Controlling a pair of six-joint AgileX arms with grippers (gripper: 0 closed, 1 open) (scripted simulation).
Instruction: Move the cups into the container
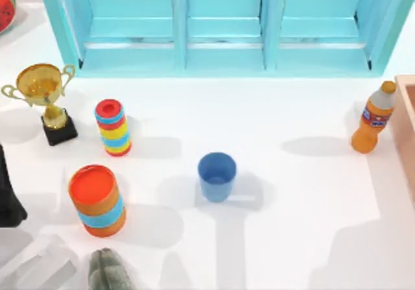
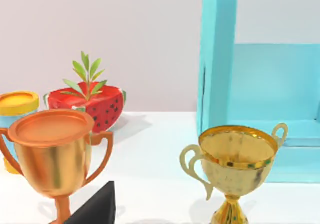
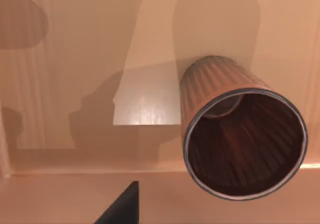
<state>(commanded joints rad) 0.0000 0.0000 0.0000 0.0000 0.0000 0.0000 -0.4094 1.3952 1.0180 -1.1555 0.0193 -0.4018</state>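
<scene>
One blue cup (image 1: 216, 176) stands upright near the middle of the white table (image 1: 292, 193), well apart from everything else; one brown cup (image 3: 240, 139), ribbed outside and dark inside, stands mouth-up on the pale wooden floor of the container (image 3: 75, 83) in the right wrist view; in the top view the container (image 1: 406, 128) is a peach-tan wall at the table's right edge. Just beside that wall stands one orange bottle (image 1: 374, 118) with a blue label. On the left side are two striped cylinders with red tops, a slim one (image 1: 113, 127) and a wider one (image 1: 97, 200) nearer the front, and one gold trophy (image 1: 45, 95) on a black base; the left wrist view adds a second, copper trophy (image 2: 52, 154), one watermelon half (image 2: 95, 106) with a green sprig, and one yellow-lidded pot (image 2: 15, 119). One turquoise cabinet (image 1: 227, 24) runs along the back. The left arm (image 1: 8, 196) is a dark shape at the left edge; a dark tip (image 3: 120, 206) of the right gripper lies over the container; I cannot tell how far either claw is open or whether it holds anything.
</scene>
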